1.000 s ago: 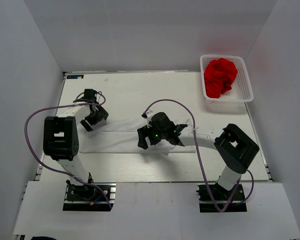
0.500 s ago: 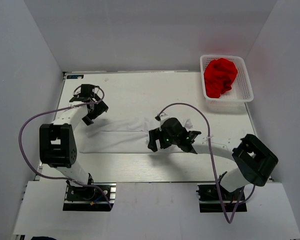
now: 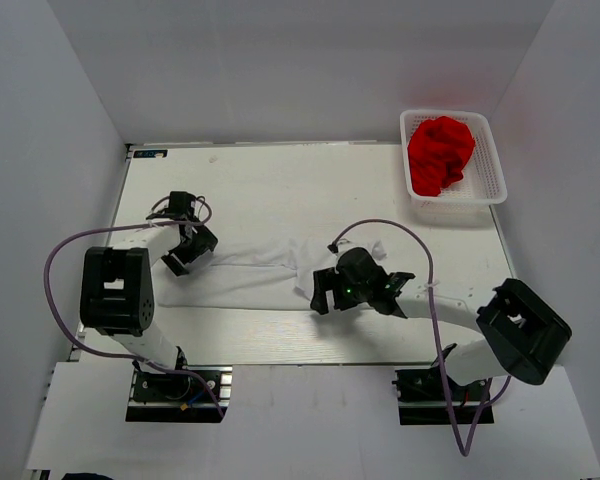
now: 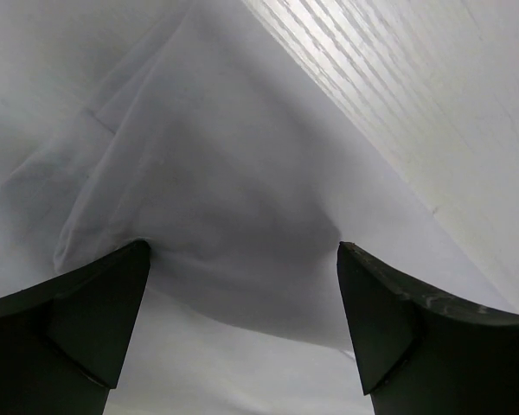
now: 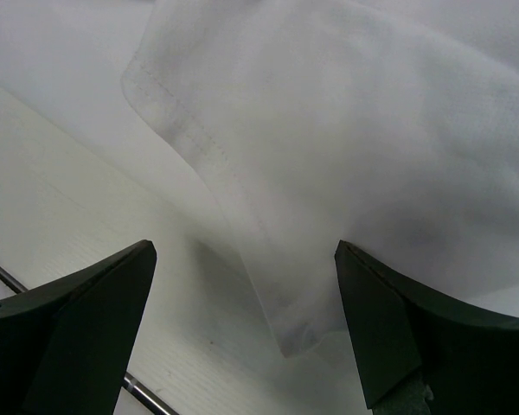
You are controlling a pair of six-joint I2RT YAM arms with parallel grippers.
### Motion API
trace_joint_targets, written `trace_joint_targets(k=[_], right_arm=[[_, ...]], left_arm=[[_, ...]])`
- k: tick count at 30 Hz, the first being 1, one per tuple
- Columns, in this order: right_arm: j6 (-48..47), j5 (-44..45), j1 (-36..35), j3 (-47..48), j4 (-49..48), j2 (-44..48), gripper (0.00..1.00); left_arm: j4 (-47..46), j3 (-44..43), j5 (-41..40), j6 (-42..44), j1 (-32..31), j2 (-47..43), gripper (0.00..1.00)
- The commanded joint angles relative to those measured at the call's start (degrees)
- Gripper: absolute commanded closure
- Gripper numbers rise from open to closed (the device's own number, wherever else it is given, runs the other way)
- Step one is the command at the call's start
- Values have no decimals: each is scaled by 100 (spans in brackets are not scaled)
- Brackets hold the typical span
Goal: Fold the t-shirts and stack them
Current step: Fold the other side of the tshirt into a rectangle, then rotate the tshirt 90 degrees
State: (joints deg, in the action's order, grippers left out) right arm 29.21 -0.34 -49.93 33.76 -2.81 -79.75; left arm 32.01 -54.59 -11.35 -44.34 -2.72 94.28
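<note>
I judge we are mid-fold on the plain white cotton t-shirt, which lies as a long, narrowed band across the middle of the white slatted surface, running from 9 o'clock to 3 o'clock. The crumpled bright red t-shirt sits untouched in the white plastic lattice basket at the 1 o'clock corner, so stacking is far off.

The left end effector hangs over the band's 9 o'clock end with its fingers apart and nothing gripped; the wrist view shows a soft ridge of cloth running up between them. The right end effector is at the 3 o'clock end, also spread wide and empty, with a stitched hem corner lying directly below its gap.

Next, I think, both must drop and pinch their ends together, catching every layer. A single-layer grab would pull the fold open.
</note>
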Motion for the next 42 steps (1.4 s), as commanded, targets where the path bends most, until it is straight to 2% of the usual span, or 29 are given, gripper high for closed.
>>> trace_joint_targets(k=[1, 5, 7, 11, 13, 18, 25, 30, 33, 36, 38, 42], right_arm=[[-151, 399, 1, 147, 1069, 213, 10], [-442, 937, 36, 1015, 1484, 240, 10], [-259, 1158, 54, 1211, 1695, 197, 10], [479, 2254, 255, 1563, 2361, -119, 10], [821, 2371, 396, 1546, 2417, -217, 10], [850, 1671, 800, 1396, 2223, -566, 10], [472, 1449, 1495, 1941, 2451, -1674, 10], [-11, 1502, 1952, 2635, 2575, -2343, 10], [-406, 1634, 2136, 3346, 2505, -3036, 10], [-978, 1520, 2259, 4626, 2618, -3749, 10], [-1241, 1484, 2321, 5122, 2646, -4214, 10], [-2091, 826, 2383, 5922, 2216, -4769, 10]], left_arm=[[315, -148, -543, -198, 96, 266, 0], [455, -368, -429, -198, 96, 126, 0], [455, -535, -526, -198, 17, -110, 0], [166, -536, -263, -110, -44, -532, 0], [96, -483, -175, -110, -44, -586, 0], [-239, -228, 318, -110, -290, -402, 0], [806, -255, -604, -286, -545, 512, 0], [1465, -35, -676, -698, -1142, 618, 0], [1580, 228, -324, -952, -1669, 469, 0], [1886, 474, 193, -1225, -2188, 329, 0], [2133, 536, 300, -1454, -2513, 153, 0], [2309, 590, 511, -1657, -2935, -495, 0]])
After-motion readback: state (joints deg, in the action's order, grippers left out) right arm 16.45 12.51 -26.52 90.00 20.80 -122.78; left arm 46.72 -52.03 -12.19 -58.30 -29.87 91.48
